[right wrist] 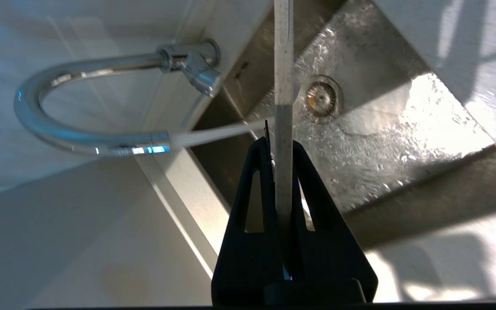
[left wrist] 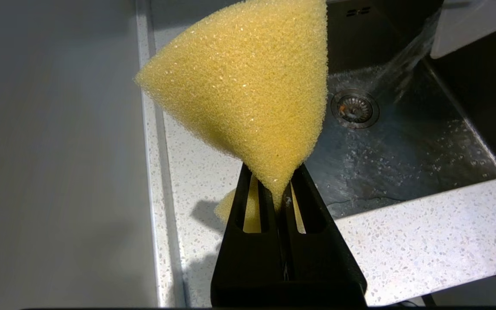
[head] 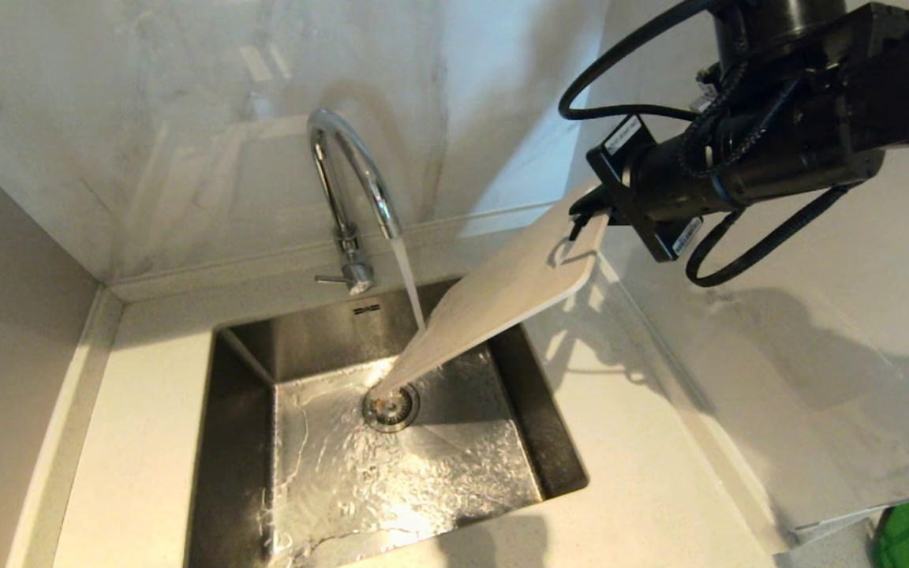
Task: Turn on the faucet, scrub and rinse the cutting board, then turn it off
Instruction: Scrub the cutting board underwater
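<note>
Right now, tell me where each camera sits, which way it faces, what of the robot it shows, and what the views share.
Head: high up, looking down at the sink, running faucet and tilted board; right arm shows at upper right.
Left wrist: behind the left claw, shut on a sponge, facing the counter and sink.
Right wrist: behind the right claw, shut on the board's edge, facing faucet and sink.
Shared: all three show the drain and water stream.

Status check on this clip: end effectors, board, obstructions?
Right end effector shut on thin cream cutting board, tilted under running chrome gooseneck faucet. Left end effector shut on yellow sponge, beside sink. No obstruction visible.
</note>
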Tool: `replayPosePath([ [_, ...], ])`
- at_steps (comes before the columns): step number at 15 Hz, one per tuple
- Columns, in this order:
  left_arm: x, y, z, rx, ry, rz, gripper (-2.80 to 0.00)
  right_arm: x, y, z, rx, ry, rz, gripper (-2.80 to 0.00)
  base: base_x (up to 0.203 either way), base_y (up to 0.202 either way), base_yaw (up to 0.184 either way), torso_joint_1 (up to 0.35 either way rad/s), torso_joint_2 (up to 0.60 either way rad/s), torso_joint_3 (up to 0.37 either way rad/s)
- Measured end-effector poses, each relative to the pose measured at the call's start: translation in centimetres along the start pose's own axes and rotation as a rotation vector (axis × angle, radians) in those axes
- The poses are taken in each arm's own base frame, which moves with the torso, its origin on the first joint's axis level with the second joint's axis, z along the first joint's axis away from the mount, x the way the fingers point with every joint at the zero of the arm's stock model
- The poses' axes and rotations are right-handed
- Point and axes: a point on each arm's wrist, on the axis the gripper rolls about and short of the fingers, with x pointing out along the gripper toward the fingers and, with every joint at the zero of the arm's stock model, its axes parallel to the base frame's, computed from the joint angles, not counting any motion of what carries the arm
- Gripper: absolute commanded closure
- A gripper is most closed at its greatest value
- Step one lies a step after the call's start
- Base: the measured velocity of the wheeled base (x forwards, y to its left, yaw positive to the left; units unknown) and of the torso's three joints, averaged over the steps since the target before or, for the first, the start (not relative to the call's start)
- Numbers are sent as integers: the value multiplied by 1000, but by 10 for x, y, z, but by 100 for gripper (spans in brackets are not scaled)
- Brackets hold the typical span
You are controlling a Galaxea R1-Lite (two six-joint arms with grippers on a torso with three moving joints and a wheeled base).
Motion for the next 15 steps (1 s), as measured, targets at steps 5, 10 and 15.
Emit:
replayPosePath([
  [5,0,0,0,0,0,0,0,46,-9,-2,6,26,4,0,0,0,0,0,0,0],
  [10,0,0,0,0,0,0,0,80,-20,-8,7,74,-7,0,0,0,0,0,0,0],
  [15,0,0,0,0,0,0,0,86,-22,-10,7,86,-19,0,0,0,0,0,0,0],
])
